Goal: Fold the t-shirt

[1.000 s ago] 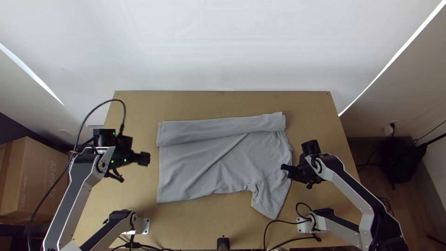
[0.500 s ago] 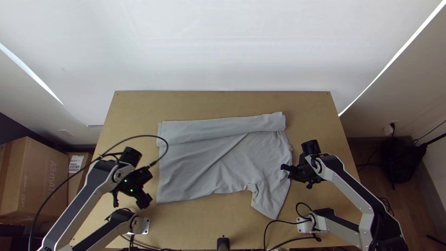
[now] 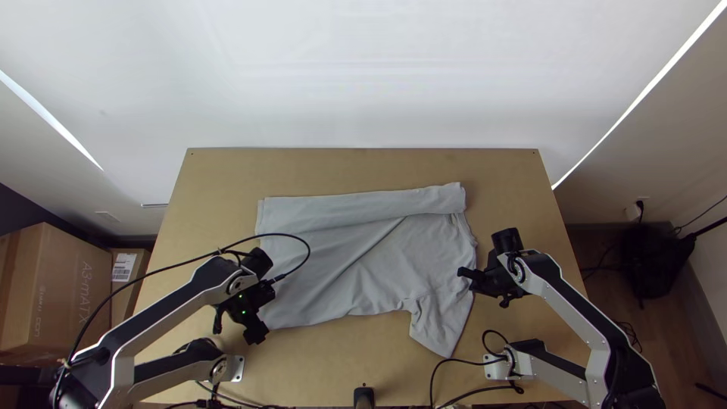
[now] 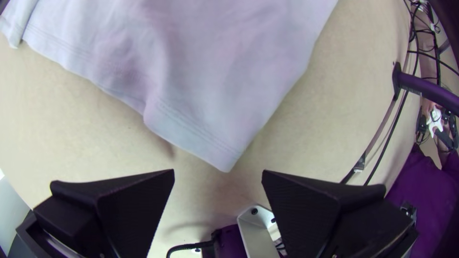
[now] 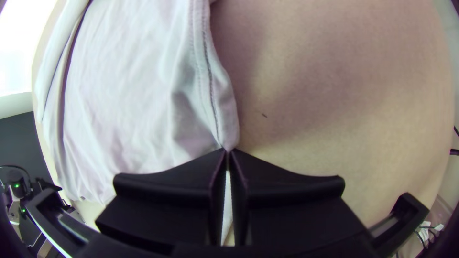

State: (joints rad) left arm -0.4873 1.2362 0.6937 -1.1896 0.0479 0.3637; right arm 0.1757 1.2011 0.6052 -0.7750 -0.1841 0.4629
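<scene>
T-shirt lies mid-table, mostly flat, far edge folded over in a long strip, one sleeve angled toward the near edge. Left gripper is by the near-left corner; fingers spread wide, nothing between them, corner just ahead of the tips. Right gripper is at the shirt's right edge, fingers pinched together on the cloth there.

Lower left of the top view, the silver-grey, black-jointed left arm slants inward, its flat-fingered black left gripper spread wide! Right of centre, the matching right arm holds its black right gripper, tips pinched together.
</scene>
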